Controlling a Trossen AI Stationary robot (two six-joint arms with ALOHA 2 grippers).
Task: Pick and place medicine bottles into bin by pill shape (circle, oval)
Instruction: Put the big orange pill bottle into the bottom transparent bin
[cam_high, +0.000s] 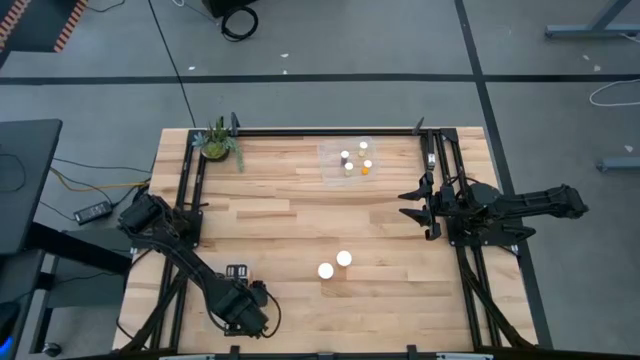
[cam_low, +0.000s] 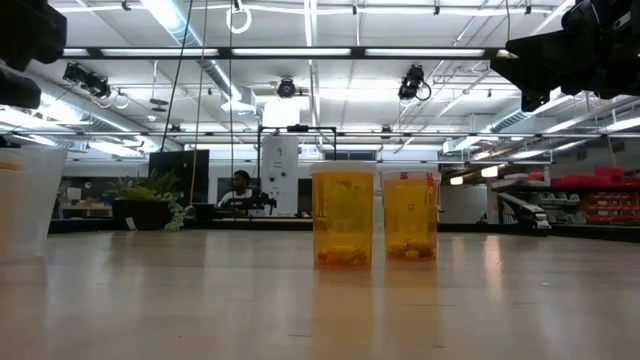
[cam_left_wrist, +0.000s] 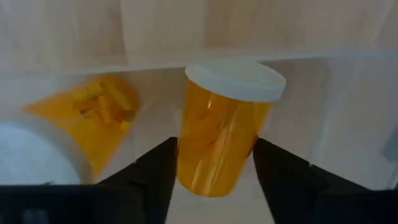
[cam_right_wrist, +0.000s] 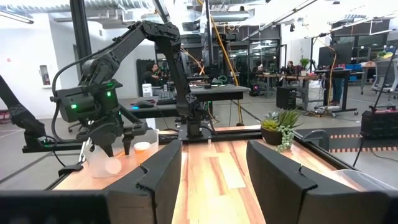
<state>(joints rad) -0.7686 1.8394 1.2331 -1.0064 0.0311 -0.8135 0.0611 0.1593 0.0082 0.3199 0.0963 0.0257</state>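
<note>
Two orange bottles (cam_low: 375, 216) stand side by side at the low view's centre, white caps showing near the desk's (cam_high: 300, 220) lower middle from above. Left gripper (cam_high: 240, 310), lower left in the high view, has its jaws around an orange white-capped bottle (cam_left_wrist: 221, 127), another bottle (cam_left_wrist: 93, 118) lying beside it. Right gripper (cam_high: 415, 205), centre right, hovers with jaws parted and empty. More bottles (cam_high: 355, 160) sit in the clear bin (cam_high: 330, 165) at upper centre; a potted plant (cam_high: 217, 143) upper left.
</note>
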